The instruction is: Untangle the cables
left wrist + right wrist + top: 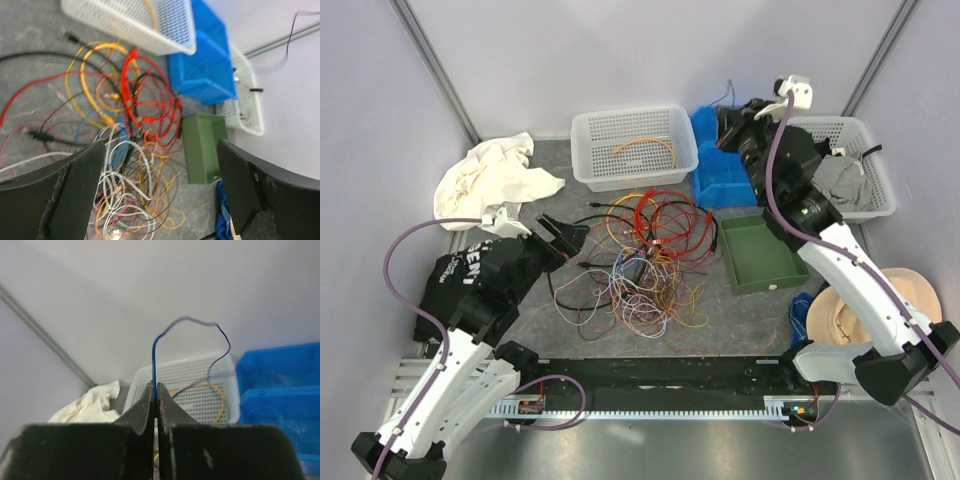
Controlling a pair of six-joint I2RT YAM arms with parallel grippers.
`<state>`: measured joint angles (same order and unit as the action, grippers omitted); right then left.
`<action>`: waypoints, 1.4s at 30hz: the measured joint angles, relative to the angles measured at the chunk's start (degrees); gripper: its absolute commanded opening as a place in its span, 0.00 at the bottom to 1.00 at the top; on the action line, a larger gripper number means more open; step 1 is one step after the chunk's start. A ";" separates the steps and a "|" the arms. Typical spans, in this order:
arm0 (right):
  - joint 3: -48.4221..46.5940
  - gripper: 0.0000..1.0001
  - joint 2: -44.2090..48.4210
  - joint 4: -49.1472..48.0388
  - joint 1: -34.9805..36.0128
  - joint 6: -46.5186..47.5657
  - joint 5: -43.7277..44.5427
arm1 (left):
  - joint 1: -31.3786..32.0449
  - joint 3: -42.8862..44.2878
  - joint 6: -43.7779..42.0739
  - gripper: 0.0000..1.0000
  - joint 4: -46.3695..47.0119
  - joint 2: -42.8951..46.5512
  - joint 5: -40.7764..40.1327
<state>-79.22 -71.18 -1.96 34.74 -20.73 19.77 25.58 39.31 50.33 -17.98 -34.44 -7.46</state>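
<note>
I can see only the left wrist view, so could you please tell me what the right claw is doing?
Observer: The right claw is shut on a thin blue cable, which loops up above its tips.
Operator: Thank you. Where is it over the table?
Observer: Seen from above, it is at the back, over the blue bins, between the left white basket and the right white basket.
Operator: Is anything lying beyond my frame on the left?
Observer: Yes, a crumpled white cloth lies beside the left white basket.
</note>
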 measured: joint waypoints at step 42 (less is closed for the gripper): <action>-7.85 0.00 -27.02 5.03 -23.78 -3.61 -1.97 | 0.00 -10.91 3.02 1.00 0.39 -2.69 3.02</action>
<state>-87.07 -98.19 3.07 10.96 -24.34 17.80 25.58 28.40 53.34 -17.58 -37.12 -4.45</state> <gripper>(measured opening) 0.011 0.993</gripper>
